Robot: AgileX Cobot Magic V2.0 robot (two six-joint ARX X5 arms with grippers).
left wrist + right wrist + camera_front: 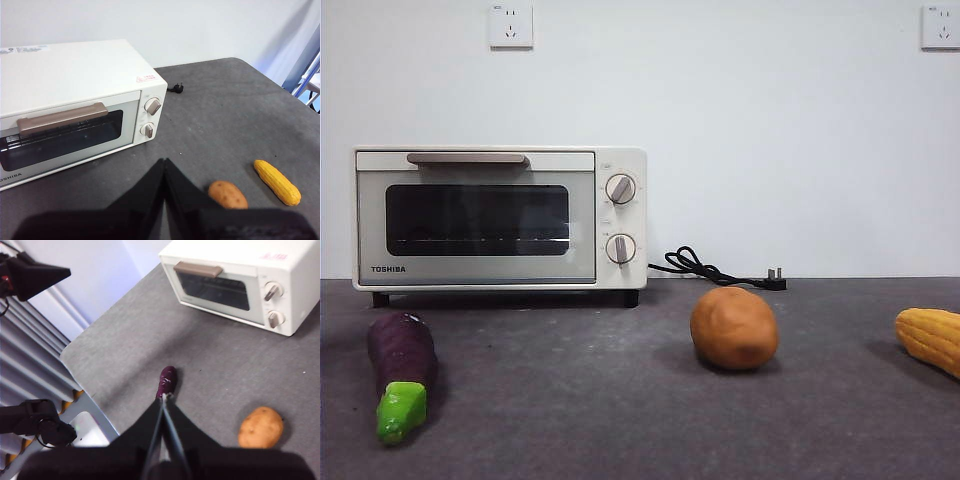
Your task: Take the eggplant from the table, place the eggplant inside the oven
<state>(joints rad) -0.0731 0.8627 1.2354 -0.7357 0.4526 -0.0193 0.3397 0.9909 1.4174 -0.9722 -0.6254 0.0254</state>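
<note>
Task unstarted: dark purple, green-stemmed toy eggplant [402,372] lies on dark grey bench [570,400]; cream-white glass-door toaster oven [500,218] closed. Left pincer [164,162], right pincer [164,399] both closed, empty.

"TOSHIBA" on the oven [500,220] door

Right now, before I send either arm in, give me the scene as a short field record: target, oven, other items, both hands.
target: eggplant lying on the table, in front of the oven's left end, green stem toward the camera
oven: oven at the back, door shut
other items: potato mid-table; corn at the right edge; unplugged cord
left hand: left hand shut, raised, holding nothing
right hand: right hand shut, raised above the eggplant, holding nothing
</note>
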